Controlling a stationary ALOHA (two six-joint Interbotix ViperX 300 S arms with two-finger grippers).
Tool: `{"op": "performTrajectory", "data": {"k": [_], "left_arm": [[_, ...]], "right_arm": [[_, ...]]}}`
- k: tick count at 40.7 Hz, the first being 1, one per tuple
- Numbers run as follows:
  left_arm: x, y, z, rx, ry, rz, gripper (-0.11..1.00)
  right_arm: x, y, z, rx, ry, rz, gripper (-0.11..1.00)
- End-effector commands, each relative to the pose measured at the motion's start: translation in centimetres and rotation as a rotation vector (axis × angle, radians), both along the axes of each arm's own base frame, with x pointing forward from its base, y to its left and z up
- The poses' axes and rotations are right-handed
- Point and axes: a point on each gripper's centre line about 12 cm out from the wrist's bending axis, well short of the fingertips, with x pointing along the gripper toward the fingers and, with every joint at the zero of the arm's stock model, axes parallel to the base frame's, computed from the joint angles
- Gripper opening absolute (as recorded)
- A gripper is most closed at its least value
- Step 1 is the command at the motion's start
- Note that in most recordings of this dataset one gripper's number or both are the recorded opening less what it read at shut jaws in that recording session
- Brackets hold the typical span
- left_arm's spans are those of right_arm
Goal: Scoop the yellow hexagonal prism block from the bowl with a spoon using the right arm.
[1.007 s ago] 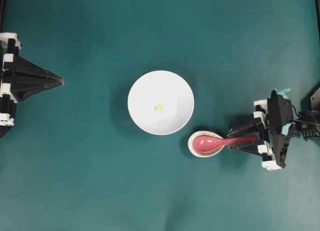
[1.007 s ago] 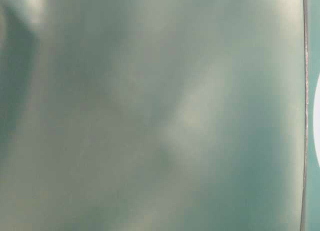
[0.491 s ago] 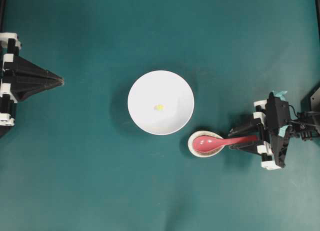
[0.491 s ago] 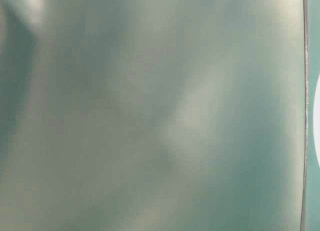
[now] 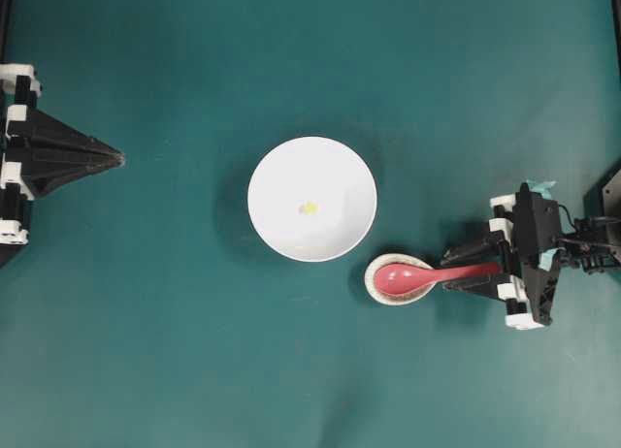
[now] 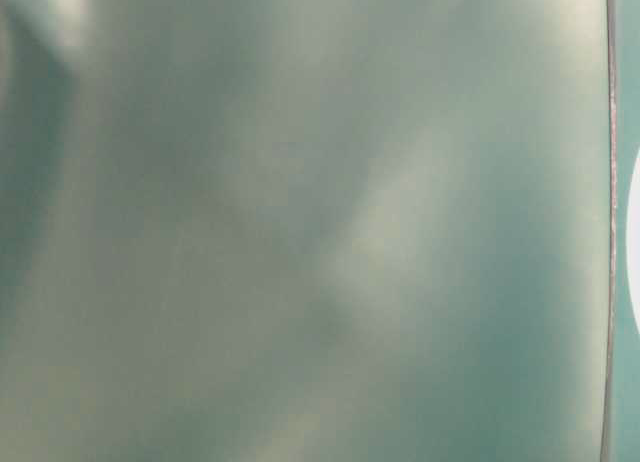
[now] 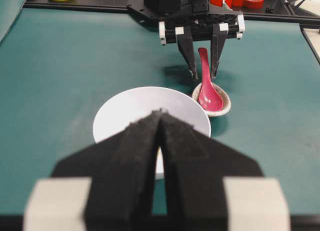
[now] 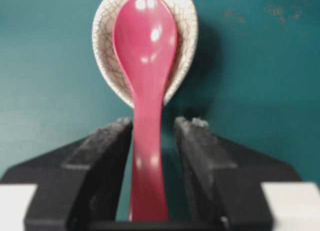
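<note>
- We see little change over the last second: right gripper (image 8: 153, 136) stays apart, straddling the spoon (image 8: 146, 81) handle, not clamped.
- Spoon rests in speckled dish (image 5: 376, 285), at the bowl's (image 5: 330, 167) 4 o'clock; yellow hexagonal prism block (image 5: 309, 208) untouched.
- Left gripper (image 7: 160, 122) together, idle.
- We judge closing comes next.

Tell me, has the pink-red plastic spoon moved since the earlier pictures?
No. The pink-red plastic spoon lies in the same place, its scoop in the small speckled cream dish, beside the large white bowl.

Black right arm (image 5: 543, 254) with white clips and teal tape marks.
</note>
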Motion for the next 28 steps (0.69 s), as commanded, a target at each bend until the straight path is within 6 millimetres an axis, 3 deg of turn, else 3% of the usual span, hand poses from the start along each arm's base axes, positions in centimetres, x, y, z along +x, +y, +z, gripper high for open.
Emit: {"op": "performTrajectory", "data": {"k": [1, 28], "left_arm": [[0.27, 0.07, 0.7, 0.0, -0.015, 0.003, 0.0], [0.3, 0.04, 0.71, 0.0, -0.014, 0.001, 0.0]], "right_arm": [[0.37, 0.24, 0.43, 0.003, -0.027, 0.007, 0.47], [0.55, 0.24, 0.71, -0.004, -0.054, 0.01, 0.47]]}}
